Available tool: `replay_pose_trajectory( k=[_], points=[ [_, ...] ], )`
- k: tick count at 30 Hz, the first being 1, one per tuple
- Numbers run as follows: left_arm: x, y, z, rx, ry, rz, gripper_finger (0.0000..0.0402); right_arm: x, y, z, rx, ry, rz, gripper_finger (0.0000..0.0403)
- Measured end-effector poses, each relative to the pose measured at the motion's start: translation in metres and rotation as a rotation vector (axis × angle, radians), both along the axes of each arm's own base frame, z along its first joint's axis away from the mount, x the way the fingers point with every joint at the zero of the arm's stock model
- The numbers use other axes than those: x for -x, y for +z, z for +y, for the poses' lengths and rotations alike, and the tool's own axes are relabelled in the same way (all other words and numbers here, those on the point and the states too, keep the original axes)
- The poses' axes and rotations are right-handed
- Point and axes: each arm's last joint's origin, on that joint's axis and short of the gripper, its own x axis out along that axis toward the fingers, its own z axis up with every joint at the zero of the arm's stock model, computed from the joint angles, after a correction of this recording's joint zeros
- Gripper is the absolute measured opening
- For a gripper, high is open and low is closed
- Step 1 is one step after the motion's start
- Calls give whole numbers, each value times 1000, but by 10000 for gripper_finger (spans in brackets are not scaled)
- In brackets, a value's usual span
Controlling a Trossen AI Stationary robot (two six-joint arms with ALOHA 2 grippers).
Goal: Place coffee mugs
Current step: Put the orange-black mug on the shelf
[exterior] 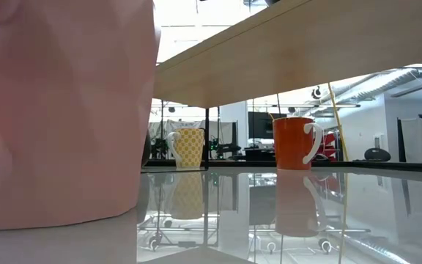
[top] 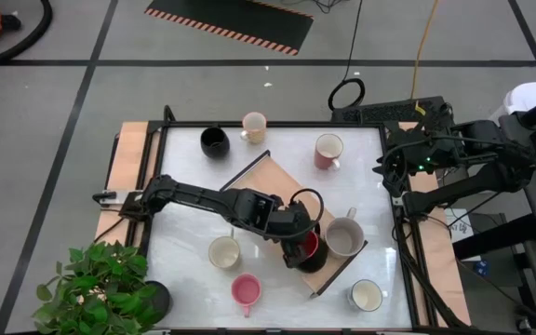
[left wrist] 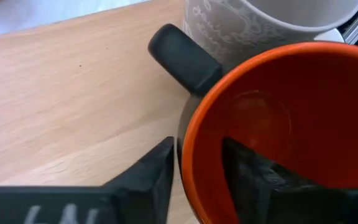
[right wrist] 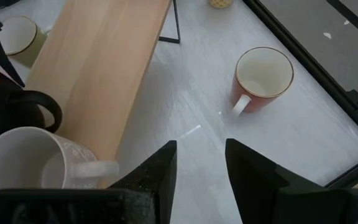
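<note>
Lab: framed robot table (top: 277, 140), taped floor (top: 82, 56).

Right tool (right wrist: 201, 165) open above white table (right wrist: 303, 143); pink mug (right wrist: 263, 78) beyond; grey mug (right wrist: 33, 165) on wooden tray (right wrist: 98, 68).

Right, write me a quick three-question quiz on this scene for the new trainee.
1. True or false: the left gripper has one finger inside the red-lined mug and one outside its wall.
2. Seen from above, how many mugs lie within the wooden tray's outline? A) none B) two C) four
3. Fill in: the right gripper, parked at the table's right edge, is ___ and holds nothing.

Key: 1 true; 2 B; 3 open.
</note>
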Motion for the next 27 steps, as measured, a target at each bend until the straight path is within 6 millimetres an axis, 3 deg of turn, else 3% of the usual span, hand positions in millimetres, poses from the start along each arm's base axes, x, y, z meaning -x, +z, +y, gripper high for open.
replay_pose_trajectory(
  k=[8, 27],
  points=[
    [2, 2, 0, 24, -6, 3, 204, 0, 0, 0, 0, 0, 0, 125],
    [19, 36, 3, 47, -49, -95, 207, 0, 0, 0, -9, -8, -2, 125]
  ],
)
